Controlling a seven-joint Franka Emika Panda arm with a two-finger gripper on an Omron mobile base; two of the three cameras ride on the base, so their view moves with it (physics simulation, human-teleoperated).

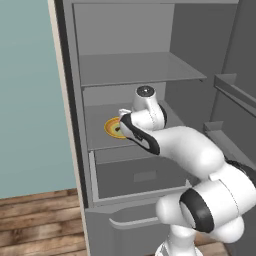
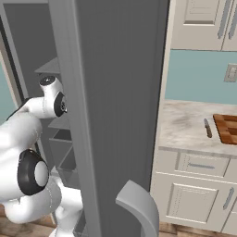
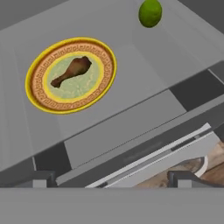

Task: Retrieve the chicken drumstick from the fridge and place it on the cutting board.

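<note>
Brown chicken drumstick (image 3: 72, 71) lies well beyond the fingertips (image 3: 39, 178).

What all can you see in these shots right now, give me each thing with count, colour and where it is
fridge: one, grey, door open, shelves and drawer showing
plate: one, yellow rim with brown pattern, on a fridge shelf
chicken drumstick: one, brown, lying on the plate
round fruit: one, green, on the same shelf, apart from the plate
cutting board: one, brown checkered, on the counter right of the fridge
knife: one, small, on the counter beside the board
cabinets: cream, under and above the counter
gripper: one, dark tips, jaws open, holding nothing, above the shelf
</note>
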